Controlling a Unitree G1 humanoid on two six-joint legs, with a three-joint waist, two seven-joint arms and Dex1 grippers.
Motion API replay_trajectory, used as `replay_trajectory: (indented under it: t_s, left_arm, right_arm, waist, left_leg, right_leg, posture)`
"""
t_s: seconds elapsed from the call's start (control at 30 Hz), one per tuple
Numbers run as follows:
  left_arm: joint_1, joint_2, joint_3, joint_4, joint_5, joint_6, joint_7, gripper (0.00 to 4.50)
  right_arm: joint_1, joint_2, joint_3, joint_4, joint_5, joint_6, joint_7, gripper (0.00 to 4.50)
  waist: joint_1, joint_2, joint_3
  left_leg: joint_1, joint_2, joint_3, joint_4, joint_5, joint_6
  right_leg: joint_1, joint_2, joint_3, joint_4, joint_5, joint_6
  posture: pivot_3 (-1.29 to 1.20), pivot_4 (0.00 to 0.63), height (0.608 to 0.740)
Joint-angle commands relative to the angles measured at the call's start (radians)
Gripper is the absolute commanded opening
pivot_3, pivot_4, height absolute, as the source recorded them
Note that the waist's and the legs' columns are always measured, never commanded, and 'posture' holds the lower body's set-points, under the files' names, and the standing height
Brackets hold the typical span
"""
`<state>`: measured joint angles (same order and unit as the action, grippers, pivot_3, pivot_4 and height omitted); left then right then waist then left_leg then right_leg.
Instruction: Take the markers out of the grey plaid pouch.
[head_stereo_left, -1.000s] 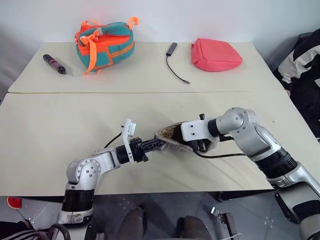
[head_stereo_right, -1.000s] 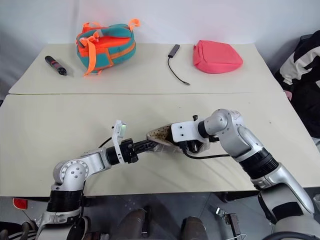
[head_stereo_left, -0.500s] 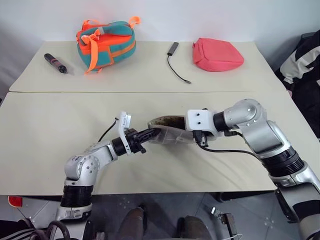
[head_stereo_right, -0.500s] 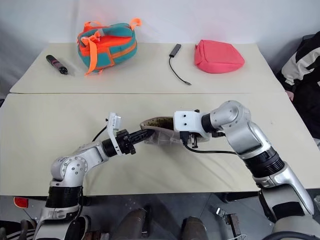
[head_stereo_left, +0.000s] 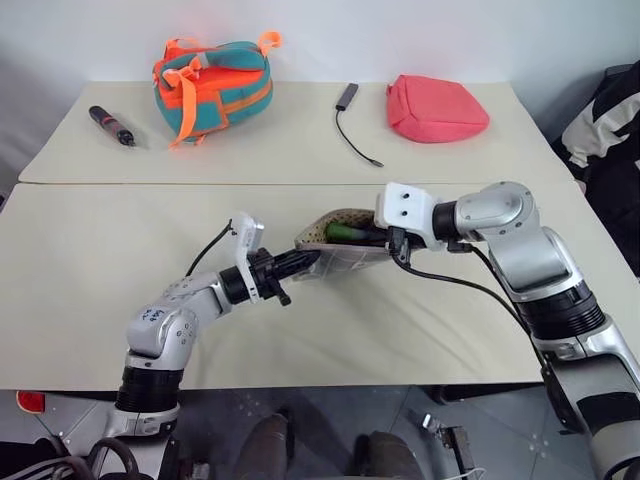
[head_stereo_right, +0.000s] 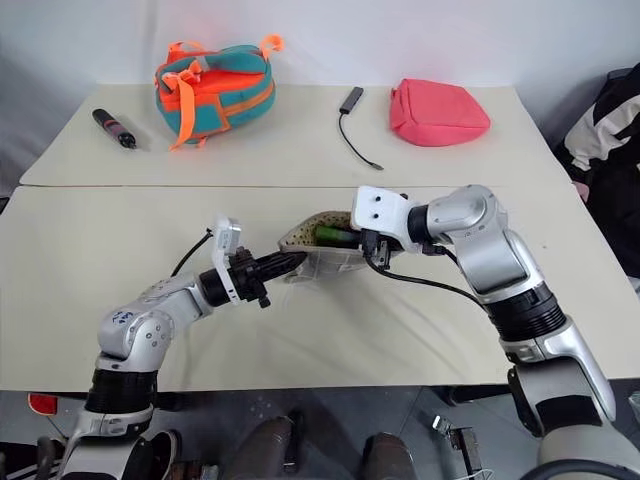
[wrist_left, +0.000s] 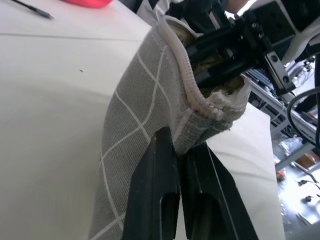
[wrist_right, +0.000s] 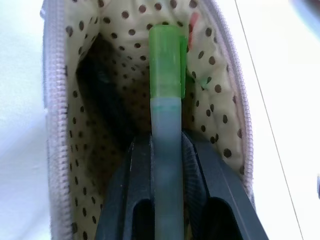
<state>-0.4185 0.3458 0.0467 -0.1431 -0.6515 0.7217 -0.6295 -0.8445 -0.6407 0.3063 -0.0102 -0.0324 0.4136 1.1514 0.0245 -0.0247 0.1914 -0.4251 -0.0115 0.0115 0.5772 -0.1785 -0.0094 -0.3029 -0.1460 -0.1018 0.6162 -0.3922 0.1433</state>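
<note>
Over the last second both arms have lifted the pouch (head_stereo_left: 345, 240) off the table (head_stereo_left: 90, 260), its mouth now tipped up, so a marker should come out soon. The left gripper (wrist_left: 181, 150) stays pressed together, pinching the pouch's edge. Inside the pouch, the right wrist view shows the right gripper (wrist_right: 167, 140) pinching the green marker (wrist_right: 165, 75); the left wrist view shows the plaid outside.

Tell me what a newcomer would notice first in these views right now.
Mid-table, both arms meet at the grey plaid pouch: the left gripper pinches its corner shut, while the right gripper, inside the dotted lining, clamps a green marker. On the far table lie a teal-and-orange bag and a pink pouch.
</note>
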Motion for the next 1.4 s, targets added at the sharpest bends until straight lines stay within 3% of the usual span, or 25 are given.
replay_trajectory:
  t_s: [0.03, 0.4, 0.53, 0.7, 0.83, 0.97, 1.2, 1.4]
  left_arm:
    - [-0.023, -0.025, 0.005, 0.007, 0.045, -0.078, 0.028, 0.00]
    - [-0.010, -0.025, -0.010, 0.031, 0.093, -0.127, 0.016, 0.00]
    - [-0.021, -0.005, -0.027, 0.065, 0.190, -0.225, 0.034, 0.00]
    - [-0.058, 0.016, 0.033, 0.120, 0.218, -0.286, 0.045, 0.00]
    - [-0.050, 0.043, 0.078, 0.132, 0.186, -0.271, 0.028, 0.00]
    - [-0.023, 0.025, 0.091, 0.100, 0.136, -0.221, 0.020, 0.00]
    - [-0.017, 0.012, 0.065, 0.080, 0.135, -0.194, 0.007, 0.00]
    - [-0.026, 0.013, 0.067, 0.076, 0.130, -0.184, 0.013, 0.00]
  right_arm:
    - [-0.008, 0.017, -0.038, -0.069, 0.066, -0.003, 0.016, 0.40]
    - [-0.043, 0.020, -0.141, -0.113, 0.209, 0.027, 0.010, 0.40]
    - [-0.096, 0.079, -0.215, -0.119, 0.303, 0.088, -0.055, 0.40]
    - [-0.116, 0.039, -0.244, -0.072, 0.288, 0.046, -0.074, 0.40]
    - [-0.083, -0.126, -0.263, 0.059, 0.187, -0.047, -0.067, 0.40]
    - [0.002, -0.316, -0.160, 0.246, -0.052, -0.259, -0.132, 0.40]
    - [0.166, -0.214, -0.140, 0.385, -0.127, -0.396, -0.291, 0.40]
    - [0.195, -0.164, -0.155, 0.413, -0.136, -0.418, -0.348, 0.40]
  waist:
    - [0.000, 0.000, 0.000]
    - [-0.001, 0.000, 0.000]
    - [-0.005, 0.000, 0.000]
    - [0.002, 0.000, 0.000]
    - [0.005, -0.001, 0.001]
    - [0.009, -0.001, 0.001]
    - [-0.026, -0.001, 0.001]
    - [-0.022, -0.001, 0.001]
  left_leg:
    - [0.000, 0.000, 0.000, 0.000, 0.000, 0.000]
    - [0.000, 0.000, 0.000, 0.000, 0.000, 0.000]
    - [0.000, 0.000, 0.000, 0.000, 0.000, 0.000]
    - [0.000, 0.001, 0.000, 0.001, 0.000, 0.000]
    - [-0.001, 0.000, 0.000, 0.001, 0.000, 0.001]
    - [-0.003, -0.002, 0.000, 0.001, -0.001, 0.003]
    - [-0.002, -0.001, 0.004, 0.001, -0.001, 0.002]
    - [-0.002, 0.003, 0.002, 0.003, 0.000, 0.002]
  right_leg:
    - [0.000, 0.000, 0.000, 0.000, 0.000, 0.000]
    - [0.000, 0.000, 0.000, 0.001, 0.000, 0.000]
    - [-0.001, 0.000, 0.000, 0.001, 0.000, 0.000]
    - [-0.001, 0.001, 0.000, 0.002, 0.000, 0.000]
    - [-0.001, 0.000, -0.001, 0.002, 0.000, 0.000]
    - [-0.001, -0.002, -0.001, 0.001, 0.001, 0.001]
    - [-0.001, 0.000, -0.002, -0.002, 0.002, -0.001]
    - [0.000, 0.000, -0.002, -0.002, 0.002, -0.001]
  posture:
    - [0.00, 0.150, 0.740]
    - [0.00, 0.150, 0.740]
    - [0.00, 0.150, 0.740]
    - [0.00, 0.150, 0.740]
    - [0.00, 0.150, 0.740]
    - [0.00, 0.150, 0.740]
    - [0.00, 0.150, 0.740]
    - [0.00, 0.150, 0.740]
